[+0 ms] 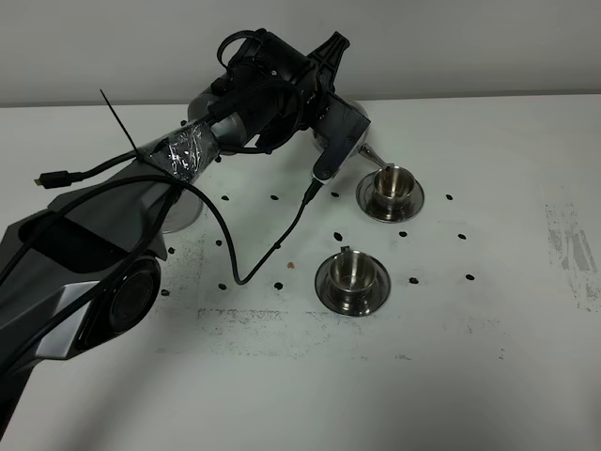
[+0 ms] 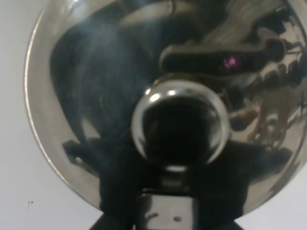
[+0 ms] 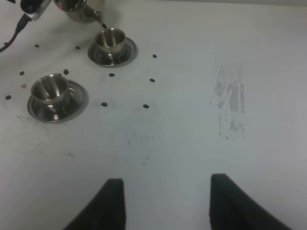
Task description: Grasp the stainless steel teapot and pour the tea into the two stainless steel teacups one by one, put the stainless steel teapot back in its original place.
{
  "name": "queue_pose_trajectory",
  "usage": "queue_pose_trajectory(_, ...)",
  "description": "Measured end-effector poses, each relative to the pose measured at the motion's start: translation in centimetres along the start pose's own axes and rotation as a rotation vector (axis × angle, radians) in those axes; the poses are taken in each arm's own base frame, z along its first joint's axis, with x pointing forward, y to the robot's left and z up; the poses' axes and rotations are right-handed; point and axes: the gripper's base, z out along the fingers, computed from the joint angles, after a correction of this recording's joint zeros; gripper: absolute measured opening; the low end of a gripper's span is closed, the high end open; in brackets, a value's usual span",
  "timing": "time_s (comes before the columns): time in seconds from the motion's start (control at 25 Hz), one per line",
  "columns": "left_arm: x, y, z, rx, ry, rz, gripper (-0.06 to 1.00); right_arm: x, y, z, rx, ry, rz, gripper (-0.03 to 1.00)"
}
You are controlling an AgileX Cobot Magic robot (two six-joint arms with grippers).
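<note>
My left gripper [image 1: 340, 141] reaches across the middle and is shut on the stainless steel teapot, which its wrist mostly hides. The thin spout [image 1: 373, 154] points down at the rim of the far teacup [image 1: 391, 186]. In the left wrist view the domed lid [image 2: 86, 96] and its knob [image 2: 180, 127] fill the frame, with the left gripper [image 2: 170, 208] closed at the handle. The near teacup [image 1: 352, 271] stands on its saucer. The right wrist view shows the teapot [image 3: 79, 9], both teacups [image 3: 111, 40] [image 3: 50, 90], and my right gripper [image 3: 165, 206] open over bare table.
A bare round steel saucer [image 1: 186, 216] lies at the left, partly behind my left arm. A black cable [image 1: 254, 263] hangs from the left wrist onto the table beside the near cup. Small dark dots mark the white tabletop [image 1: 451, 357]. A scuffed patch [image 3: 230, 105] lies to the right.
</note>
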Motion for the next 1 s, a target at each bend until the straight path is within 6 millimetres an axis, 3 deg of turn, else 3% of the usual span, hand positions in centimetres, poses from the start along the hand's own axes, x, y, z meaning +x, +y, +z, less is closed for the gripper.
queue_pose_trajectory(1.0,-0.48,0.26,-0.09,-0.017,0.009,0.089,0.18,0.0,0.0,0.0,0.0,0.0,0.0,0.39)
